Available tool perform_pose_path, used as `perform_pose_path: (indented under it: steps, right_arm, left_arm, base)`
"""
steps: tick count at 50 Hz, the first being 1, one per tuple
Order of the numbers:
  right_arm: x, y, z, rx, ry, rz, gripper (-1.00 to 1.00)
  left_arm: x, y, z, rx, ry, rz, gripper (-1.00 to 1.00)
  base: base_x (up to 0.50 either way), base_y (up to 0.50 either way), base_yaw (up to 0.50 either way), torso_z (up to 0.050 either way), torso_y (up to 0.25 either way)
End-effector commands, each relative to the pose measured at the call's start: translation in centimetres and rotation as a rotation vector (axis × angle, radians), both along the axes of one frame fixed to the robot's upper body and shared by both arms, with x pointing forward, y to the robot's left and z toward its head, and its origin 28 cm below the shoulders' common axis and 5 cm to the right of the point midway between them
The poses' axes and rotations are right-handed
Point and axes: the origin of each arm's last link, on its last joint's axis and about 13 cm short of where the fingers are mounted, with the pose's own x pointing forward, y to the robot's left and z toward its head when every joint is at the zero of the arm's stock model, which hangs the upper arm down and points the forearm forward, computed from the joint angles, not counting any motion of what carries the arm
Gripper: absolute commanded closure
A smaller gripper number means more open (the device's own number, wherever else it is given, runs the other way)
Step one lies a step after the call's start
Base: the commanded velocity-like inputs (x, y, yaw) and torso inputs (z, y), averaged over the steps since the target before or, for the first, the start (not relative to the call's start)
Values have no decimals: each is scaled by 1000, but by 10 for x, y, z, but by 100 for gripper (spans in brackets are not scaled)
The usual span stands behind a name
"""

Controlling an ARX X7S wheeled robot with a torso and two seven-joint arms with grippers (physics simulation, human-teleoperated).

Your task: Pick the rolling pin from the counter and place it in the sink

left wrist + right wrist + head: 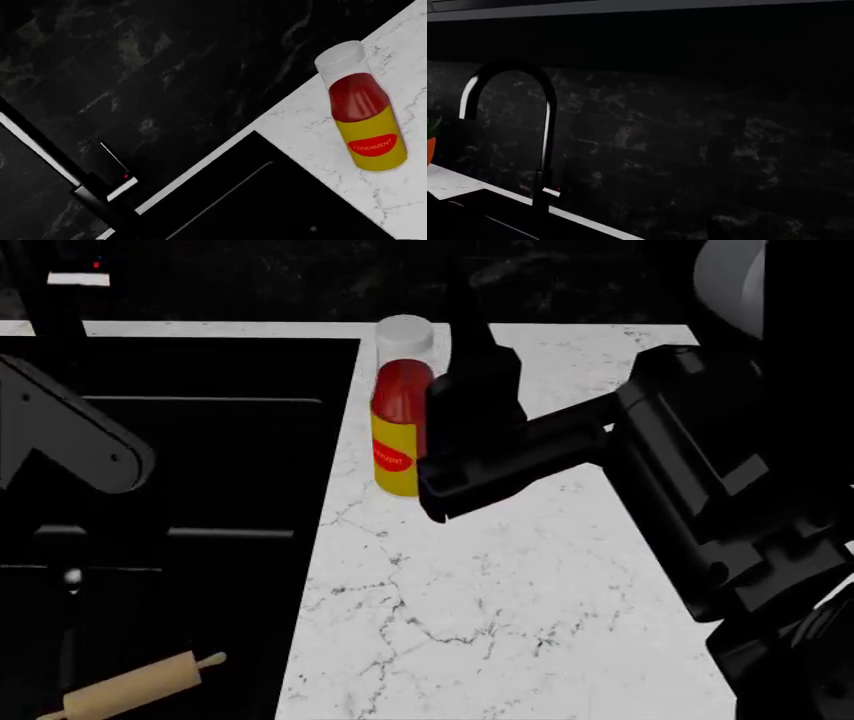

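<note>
neither gripper's jaws can be made out in any view, so whether they are spread or pressed together cannot be told; in the head view the right arm reaches dark across the white marble counter, part of it in front of the ketchup bottle, and the left arm hangs over the sink. the rolling pin lies tilted inside the black sink, at the near edge of the head view. the dark faucet rises at the sink's back edge before a black marbled wall.
</note>
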Motion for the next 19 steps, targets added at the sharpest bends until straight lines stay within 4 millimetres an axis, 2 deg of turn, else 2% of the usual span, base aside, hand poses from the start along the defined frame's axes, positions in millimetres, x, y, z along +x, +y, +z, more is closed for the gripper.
perform_pose_path:
  steps: [1,13,19]
  right_arm:
    - [2,-1,-4,5,8,2,-100]
    - [2,-2,-6,12,12,1,-100]
    - [3,-2,-7,12,14,6,-100]
  left_arm:
    - [-47,-15,22,-162,-241,-16,-100]
    - [-94,-27,38,-252,-393,-81,-100]
    - [-106,-24,28,-250,-380,-80,-100]
  base:
    - [0,0,0,0,0]
    - [0,0,0,0,0]
    - [0,0,0,0,0]
